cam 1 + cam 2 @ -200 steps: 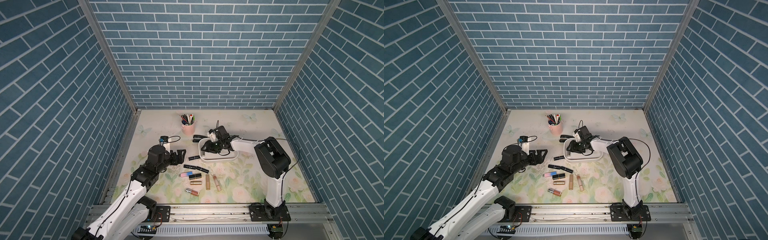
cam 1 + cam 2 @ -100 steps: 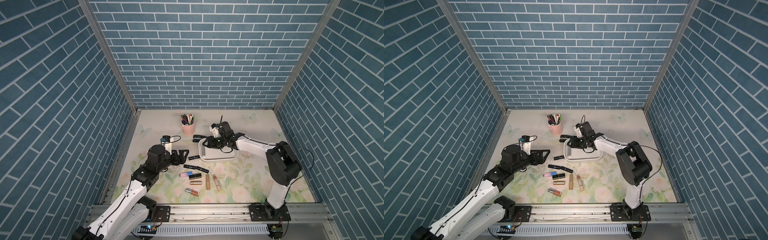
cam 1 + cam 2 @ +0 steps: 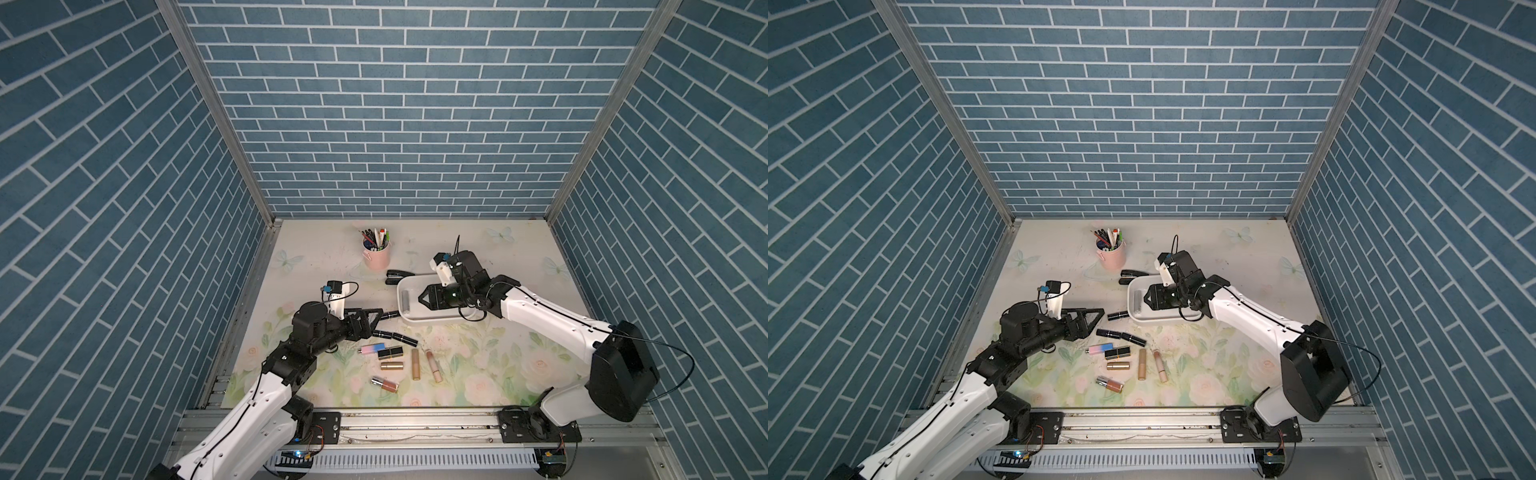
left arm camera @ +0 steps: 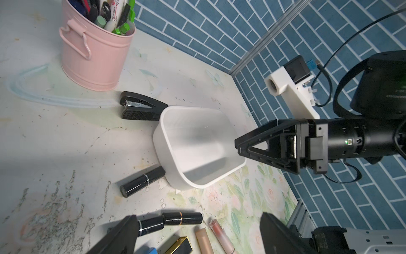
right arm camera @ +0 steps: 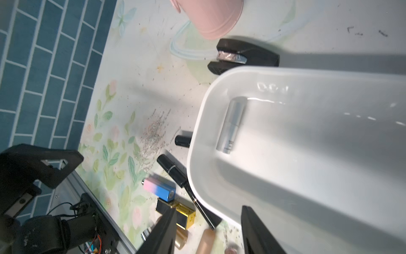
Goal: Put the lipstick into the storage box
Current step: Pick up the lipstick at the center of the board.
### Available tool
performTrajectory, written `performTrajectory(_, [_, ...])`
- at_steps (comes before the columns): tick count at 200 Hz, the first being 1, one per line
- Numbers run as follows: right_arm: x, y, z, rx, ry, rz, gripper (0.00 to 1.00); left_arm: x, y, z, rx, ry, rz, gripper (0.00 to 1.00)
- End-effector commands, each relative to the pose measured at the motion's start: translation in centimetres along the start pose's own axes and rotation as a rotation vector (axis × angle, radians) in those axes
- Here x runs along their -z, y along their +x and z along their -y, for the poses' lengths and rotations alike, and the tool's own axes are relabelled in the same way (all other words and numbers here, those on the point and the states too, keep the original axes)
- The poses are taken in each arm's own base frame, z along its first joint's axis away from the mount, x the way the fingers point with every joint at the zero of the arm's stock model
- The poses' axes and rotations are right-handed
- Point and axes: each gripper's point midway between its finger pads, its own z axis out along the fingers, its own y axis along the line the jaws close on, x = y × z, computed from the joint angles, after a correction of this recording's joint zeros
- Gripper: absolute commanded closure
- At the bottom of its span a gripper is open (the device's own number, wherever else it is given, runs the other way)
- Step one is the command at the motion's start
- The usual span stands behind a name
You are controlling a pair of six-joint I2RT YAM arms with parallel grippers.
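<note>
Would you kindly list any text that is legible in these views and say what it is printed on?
"MARKER": on a white pen in the pink pen cup.
Too small: print on the silver lipstick in the storage box.
Unreadable: embossed mark on that box's wall.
Blurred: upside-down print on the right arm's motor housing.

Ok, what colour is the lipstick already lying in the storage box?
Metallic silver-grey lipstick, lying in the white storage box; clearest in the right wrist view.

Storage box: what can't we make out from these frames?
Both top views: right gripper covers much of the storage box floor.
Left wrist: near wall hides the floor behind it; no contents show.
Right wrist: far end cut off by frame edge; raised lettering on the wall too blurred to read.
</note>
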Motion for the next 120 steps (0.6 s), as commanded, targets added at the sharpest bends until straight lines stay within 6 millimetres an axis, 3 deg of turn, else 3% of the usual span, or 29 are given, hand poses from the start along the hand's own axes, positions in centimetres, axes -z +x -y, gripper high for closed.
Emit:
performTrajectory(1, [1.0,3.3,1.0,0.04,0.097,-0.068,0.48,0.1,0.4,0.6,0.014,0.034,0.009,0.07])
performTrajectory(57, [-0.8,10.1,0.9,0.069,0.178,-0.195,0.48,-0.4,3.1,0.3,0.059,0.031,-0.009,0.07])
performTrajectory(120, [-3.0,13.8,1.6,0.139,0.311,-0.28,0.48,-1.3,4.2,0.2,0.043,-0.018,-0.035,0.07])
